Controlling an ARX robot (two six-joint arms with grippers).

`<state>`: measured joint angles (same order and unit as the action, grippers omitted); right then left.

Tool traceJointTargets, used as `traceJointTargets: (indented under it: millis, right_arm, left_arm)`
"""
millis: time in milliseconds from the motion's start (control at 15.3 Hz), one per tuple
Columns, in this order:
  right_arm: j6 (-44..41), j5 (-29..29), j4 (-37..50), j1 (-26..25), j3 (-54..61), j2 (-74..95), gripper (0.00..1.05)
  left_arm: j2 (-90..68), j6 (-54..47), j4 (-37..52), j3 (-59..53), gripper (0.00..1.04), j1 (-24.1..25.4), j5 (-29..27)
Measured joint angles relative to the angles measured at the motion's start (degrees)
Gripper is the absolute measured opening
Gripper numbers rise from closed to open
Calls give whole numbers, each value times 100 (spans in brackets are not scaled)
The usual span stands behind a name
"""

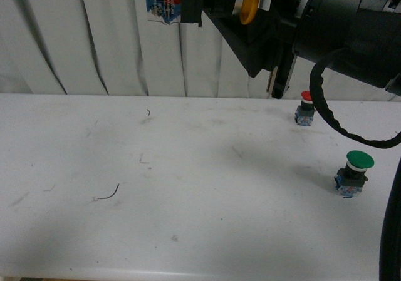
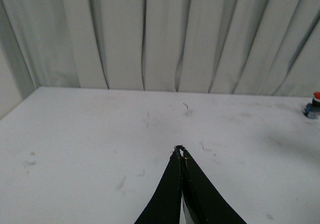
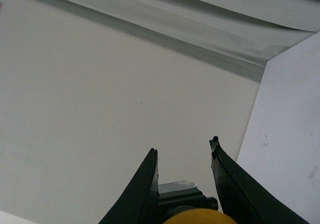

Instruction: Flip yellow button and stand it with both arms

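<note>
Right wrist view: yellow button (image 3: 200, 216) clamped in right tool (image 3: 184, 146), held above desk (image 1: 188, 199); left tool (image 2: 181, 150) pinched together, empty. Flip and standing judged pending.

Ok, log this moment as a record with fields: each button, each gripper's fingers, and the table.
table: white, scuffed
right gripper: raised high, fingers shut on the yellow button
yellow button: held in the air, off the table
left gripper: fingers shut, empty, over the table
red button: upright on the table, far right
green button: upright on the table, right side, nearer than the red
</note>
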<state>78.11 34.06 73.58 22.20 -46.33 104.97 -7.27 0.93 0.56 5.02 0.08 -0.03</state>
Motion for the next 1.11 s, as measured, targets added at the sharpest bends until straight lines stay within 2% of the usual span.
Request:
traceJointTargets:
  millis: [65,720,786,851,1048,1113]
  right_arm:
    - [-4,-2,-7,7,-2,0,32]
    - [-210,-72,-4,-48,-7,0,32]
    - [-476,-184,-393,-153,-7,-42,32]
    - [-962,-323,-975,-304,-9,-103,32]
    - [-3075,-1108,-2889,-942,-166,-306,32]
    - [-4159,-1497,-3501,-1193,-343,-350,32]
  left_arm:
    - [404,0,-164,-164,2,-11,2]
    - [682,-2,-72,-446,2,-4,0]
    - [682,-2,-79,-446,2,-4,0]
    - [682,2,-79,-446,7,-4,0]
    - [682,0,-76,-446,40,-4,0]
    - [682,0,-74,-446,53,-4,0]
